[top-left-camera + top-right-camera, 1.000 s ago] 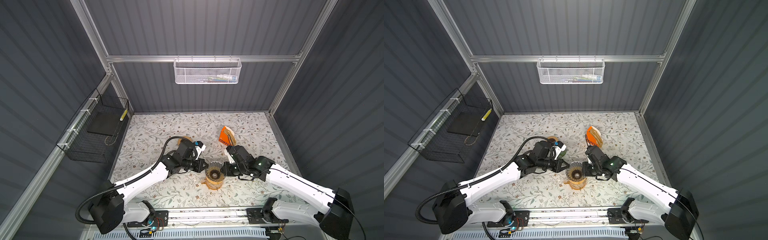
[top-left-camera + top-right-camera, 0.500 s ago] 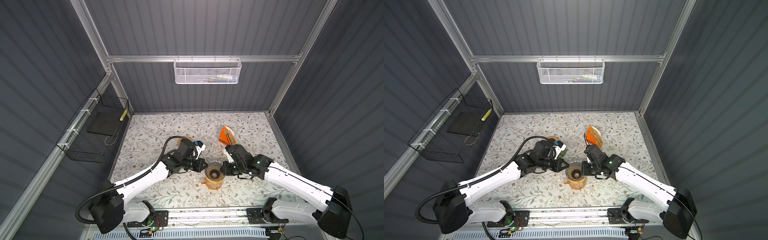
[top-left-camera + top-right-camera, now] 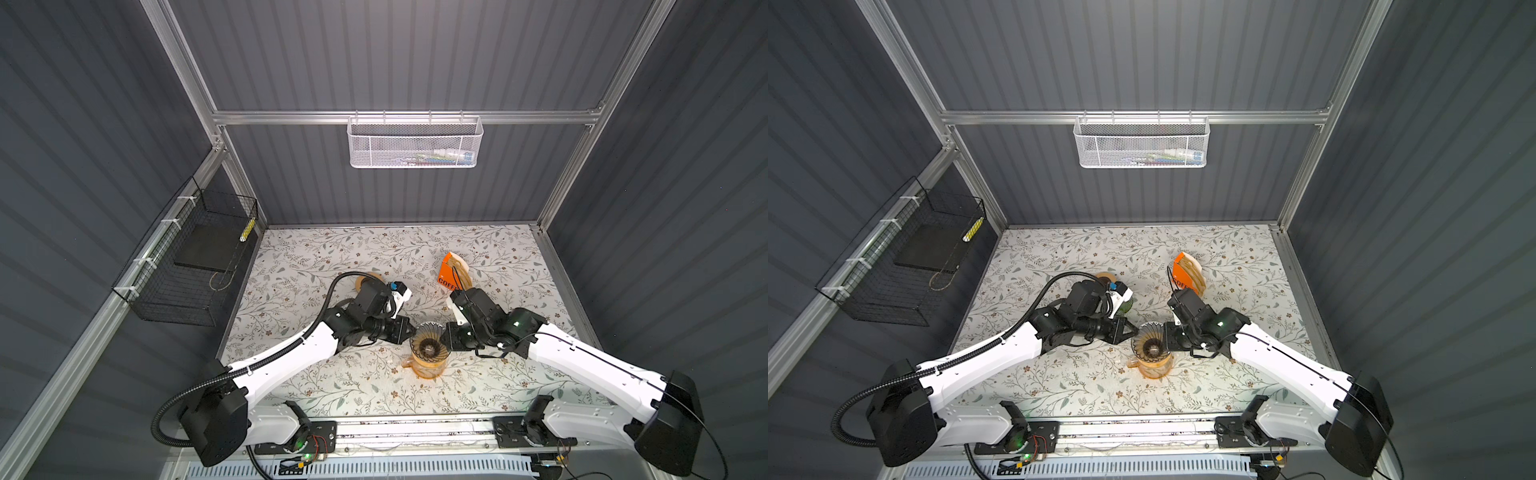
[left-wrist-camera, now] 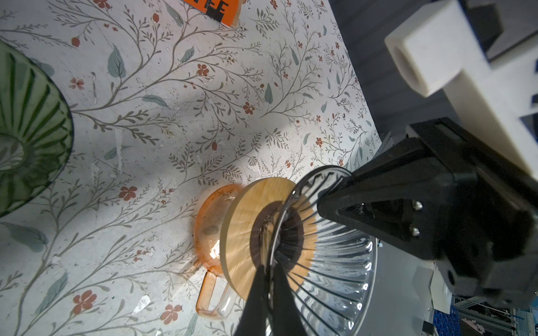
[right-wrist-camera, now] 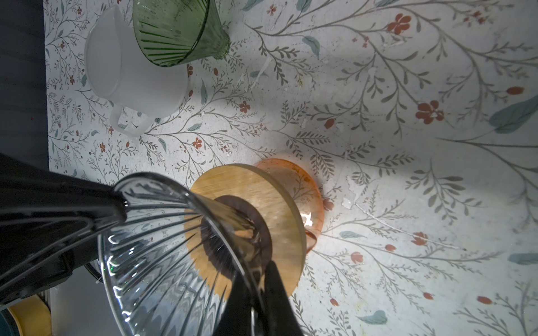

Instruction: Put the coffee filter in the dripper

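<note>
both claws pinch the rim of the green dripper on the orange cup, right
No, clear, not green. The right wrist view shows left claw and right claw pinching the clear dripper on the orange cup; the green dripper stands apart.

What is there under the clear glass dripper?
Under the dripper, its round wooden ring sits on an orange glass cup. The ring covers the cup's mouth, so what is inside the cup cannot be seen.
</note>
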You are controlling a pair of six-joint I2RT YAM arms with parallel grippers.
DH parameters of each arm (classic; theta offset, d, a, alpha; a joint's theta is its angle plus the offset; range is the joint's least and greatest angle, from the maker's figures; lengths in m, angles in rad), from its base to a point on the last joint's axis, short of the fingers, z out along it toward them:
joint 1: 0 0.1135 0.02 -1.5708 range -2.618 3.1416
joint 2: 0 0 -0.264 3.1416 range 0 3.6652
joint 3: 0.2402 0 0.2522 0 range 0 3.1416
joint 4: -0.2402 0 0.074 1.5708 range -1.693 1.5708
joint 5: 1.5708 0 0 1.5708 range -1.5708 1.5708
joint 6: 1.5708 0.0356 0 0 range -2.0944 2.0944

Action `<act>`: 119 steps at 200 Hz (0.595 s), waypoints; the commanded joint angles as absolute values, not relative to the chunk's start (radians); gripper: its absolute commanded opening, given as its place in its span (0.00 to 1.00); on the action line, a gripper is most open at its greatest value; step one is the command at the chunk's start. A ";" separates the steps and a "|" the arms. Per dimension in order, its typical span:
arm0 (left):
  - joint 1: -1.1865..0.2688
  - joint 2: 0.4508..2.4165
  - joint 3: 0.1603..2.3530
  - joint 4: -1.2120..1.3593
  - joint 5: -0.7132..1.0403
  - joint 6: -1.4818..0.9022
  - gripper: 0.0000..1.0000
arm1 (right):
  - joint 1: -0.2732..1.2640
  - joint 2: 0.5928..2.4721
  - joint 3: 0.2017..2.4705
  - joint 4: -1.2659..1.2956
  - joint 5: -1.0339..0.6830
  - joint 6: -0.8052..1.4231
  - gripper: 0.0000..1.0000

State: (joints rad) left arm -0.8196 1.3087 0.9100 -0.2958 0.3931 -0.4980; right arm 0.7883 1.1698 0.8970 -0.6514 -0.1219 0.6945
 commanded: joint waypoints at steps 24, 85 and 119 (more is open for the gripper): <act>-0.856 1.339 0.931 -0.348 0.466 -0.453 0.08 | 0.792 1.192 0.899 -0.722 -0.032 0.649 0.16; -0.855 1.322 0.928 -0.344 0.442 -0.453 0.09 | 0.792 1.188 0.911 -0.720 -0.032 0.647 0.25; -0.855 1.312 0.928 -0.341 0.428 -0.457 0.14 | 0.792 1.190 0.931 -0.729 -0.030 0.638 0.27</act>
